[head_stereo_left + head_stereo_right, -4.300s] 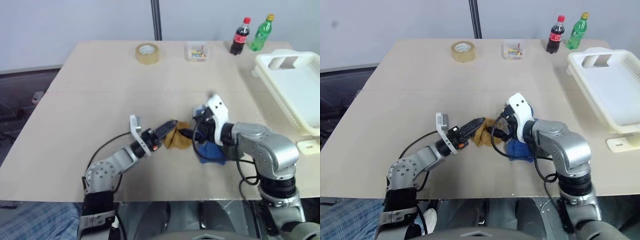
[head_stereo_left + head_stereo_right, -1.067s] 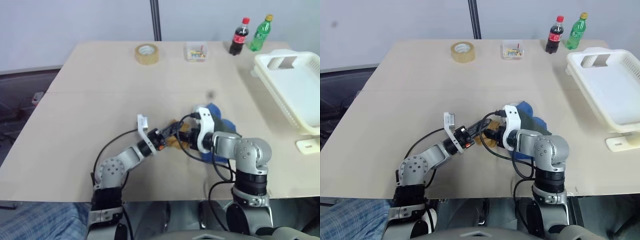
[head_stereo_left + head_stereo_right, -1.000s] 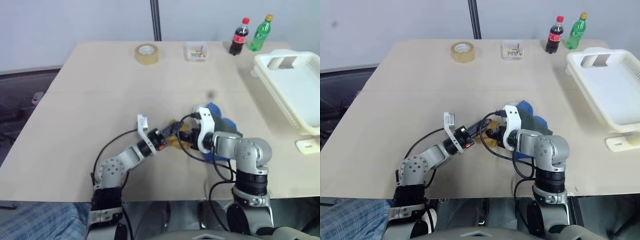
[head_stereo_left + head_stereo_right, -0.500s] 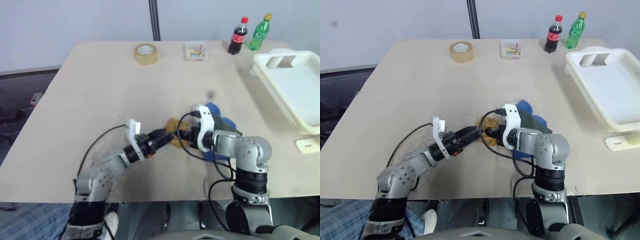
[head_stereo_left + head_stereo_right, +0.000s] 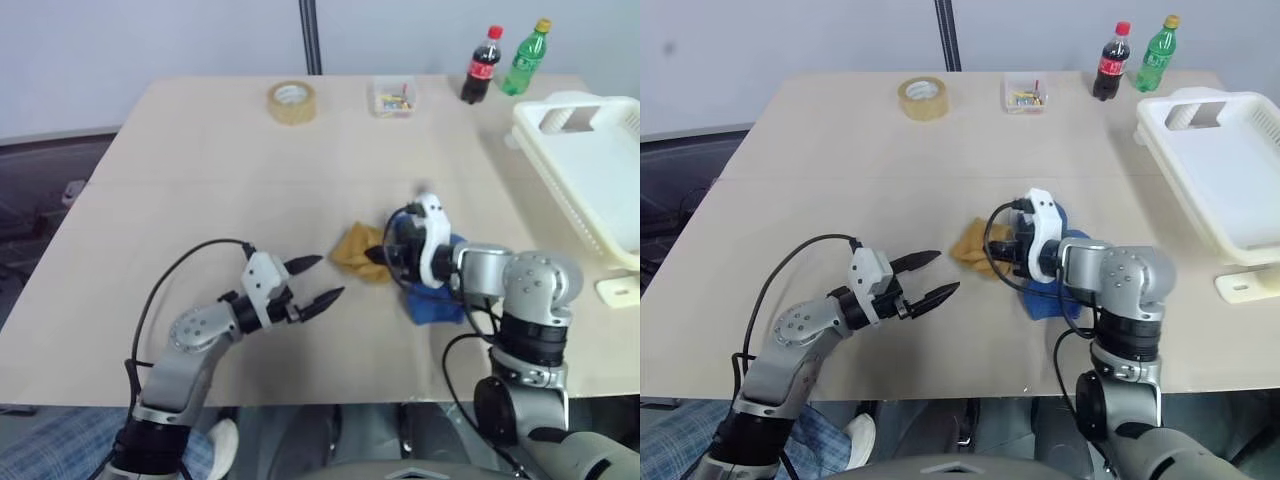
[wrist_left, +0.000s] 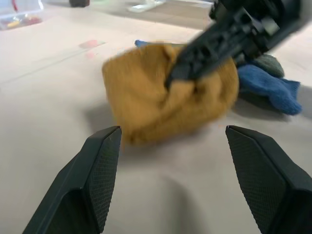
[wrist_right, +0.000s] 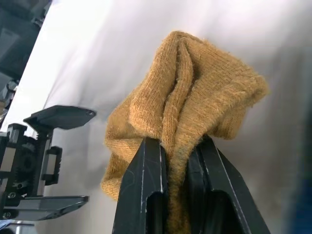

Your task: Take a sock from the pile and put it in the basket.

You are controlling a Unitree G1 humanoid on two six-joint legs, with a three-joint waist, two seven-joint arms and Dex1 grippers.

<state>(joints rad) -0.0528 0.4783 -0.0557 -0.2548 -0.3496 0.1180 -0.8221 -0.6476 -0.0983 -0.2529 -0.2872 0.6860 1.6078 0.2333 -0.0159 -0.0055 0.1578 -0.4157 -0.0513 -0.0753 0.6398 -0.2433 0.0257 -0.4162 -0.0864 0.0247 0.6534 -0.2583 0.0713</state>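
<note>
Right wrist view has the right gripper [image 7: 175, 161] pinched tight on a fold of the soft mustard-yellow knitted sock [image 7: 195, 107], which bunches above the fingers over the pale beige tabletop [image 5: 200, 170]. From the head camera, that sock hangs just beside the remaining blue and dark olive socks of the pile [image 5: 435, 300], while the left gripper [image 5: 318, 282] waits nearby with its black fingers spread wide and empty. Well apart, at the table's right edge, sits the large white slotted plastic basket [image 5: 560, 175].

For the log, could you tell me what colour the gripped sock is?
Mustard yellow; the sock shows best in the right wrist view.
</note>
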